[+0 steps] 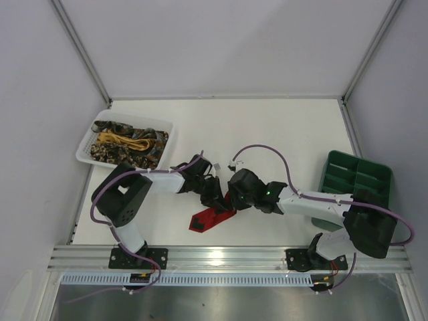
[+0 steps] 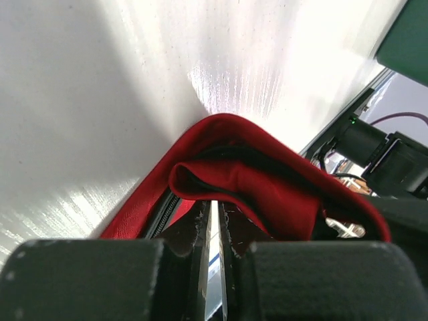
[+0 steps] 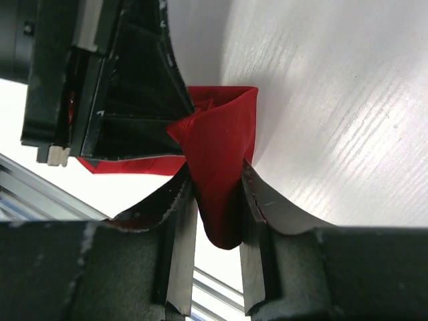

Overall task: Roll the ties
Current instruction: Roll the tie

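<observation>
A bright red tie (image 1: 207, 219) lies near the table's front edge, its pointed end flat and its other part lifted between the two grippers. My left gripper (image 1: 215, 194) is nearly shut, and its tips pinch a fold of the red tie (image 2: 267, 180), which curls over the left gripper (image 2: 215, 214). My right gripper (image 1: 231, 200) faces it from the right. In the right wrist view, the right gripper (image 3: 214, 194) is shut on a hanging fold of the tie (image 3: 221, 154), with the left gripper's fingers (image 3: 134, 87) touching the same fold. More ties (image 1: 127, 142), brown-gold and yellow, fill the basket.
A white mesh basket (image 1: 87, 150) stands at the back left. A green compartment tray (image 1: 354, 177) sits at the right edge. Both arms crowd the middle front, their purple cables looping above. A metal rail runs along the near edge.
</observation>
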You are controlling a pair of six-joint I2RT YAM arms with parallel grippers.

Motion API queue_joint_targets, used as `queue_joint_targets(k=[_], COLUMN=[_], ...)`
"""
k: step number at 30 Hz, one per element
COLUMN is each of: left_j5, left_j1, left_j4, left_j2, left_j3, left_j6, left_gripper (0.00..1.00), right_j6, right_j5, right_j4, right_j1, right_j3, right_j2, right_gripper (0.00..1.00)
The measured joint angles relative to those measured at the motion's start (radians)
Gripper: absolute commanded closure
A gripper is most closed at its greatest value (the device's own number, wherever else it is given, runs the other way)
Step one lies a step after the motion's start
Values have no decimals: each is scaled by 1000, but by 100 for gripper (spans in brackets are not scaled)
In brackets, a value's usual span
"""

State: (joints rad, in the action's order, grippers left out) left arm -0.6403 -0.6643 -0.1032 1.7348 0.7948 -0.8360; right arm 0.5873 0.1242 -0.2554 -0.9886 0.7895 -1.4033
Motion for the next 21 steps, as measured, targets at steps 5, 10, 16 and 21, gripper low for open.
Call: queue_joint_targets(k=[5,10,16,21], left_j5=[-2,-2,5,6], left_j1=[3,11,16,20], left_j4=[-18,-36,-59,-40], left_j2=[8,14,14,14], left_j3=[12,12,5,-4], left_j6=[18,29,34,36], left_gripper=[88,89,89,89], right_j6=[-25,-51,-67,-67], right_j5=[47,106,148,148], right_j4=[-26,-61,-86,-88], right_j1=[-48,-105,-150,-182], right_j3=[42,103,143,153], right_j2=[-35,-99,-148,-170], right_gripper=[100,89,64,51])
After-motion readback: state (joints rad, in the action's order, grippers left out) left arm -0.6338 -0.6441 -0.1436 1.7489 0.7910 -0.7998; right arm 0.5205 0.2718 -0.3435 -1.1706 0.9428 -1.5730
